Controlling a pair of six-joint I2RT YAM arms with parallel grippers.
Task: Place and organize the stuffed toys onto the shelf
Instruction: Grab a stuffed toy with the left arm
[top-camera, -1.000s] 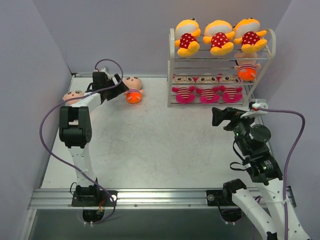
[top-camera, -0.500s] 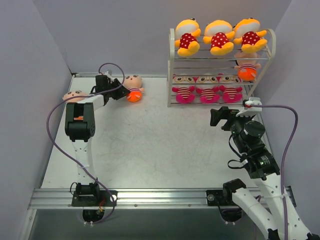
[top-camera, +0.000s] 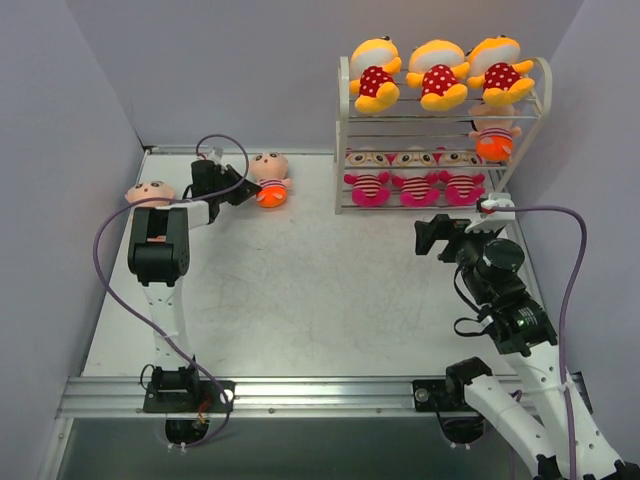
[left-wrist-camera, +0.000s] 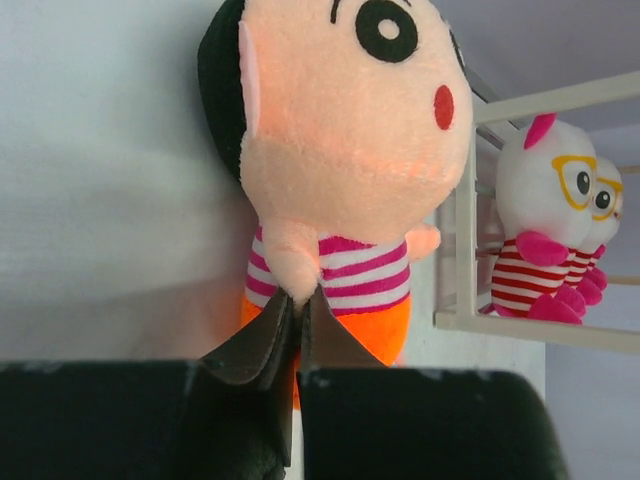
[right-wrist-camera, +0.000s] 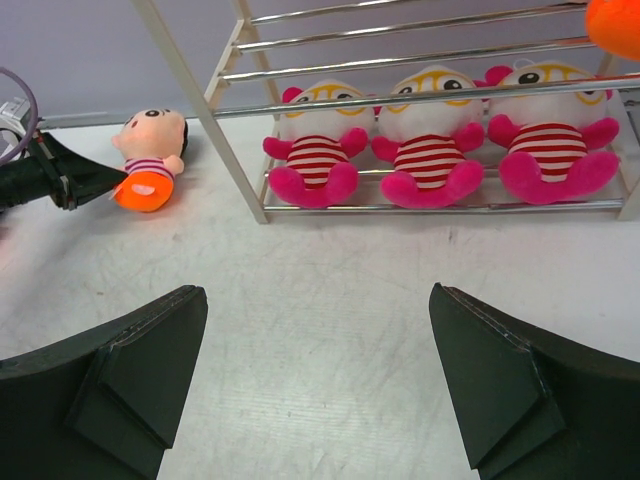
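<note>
Doll (left-wrist-camera: 350, 150) in left end effector (left-wrist-camera: 298, 295), wrist-view

The top view looks down from high up, well back from the shelf (top-camera: 342, 140), seen at upper right. The left wrist view sits close against a doll (left-wrist-camera: 350, 150) left of the shelf. The right wrist view faces the shelf's bottom tier, low and near. All three share doll and shelf.

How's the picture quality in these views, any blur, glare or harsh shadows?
Top external: soft, even light, no glare, the shelf sharp. Left wrist: the peach-faced doll is close and in focus, the left gripper a dark mass. Right wrist: the pink-striped dolls are crisp, the right gripper dark in front.
</note>
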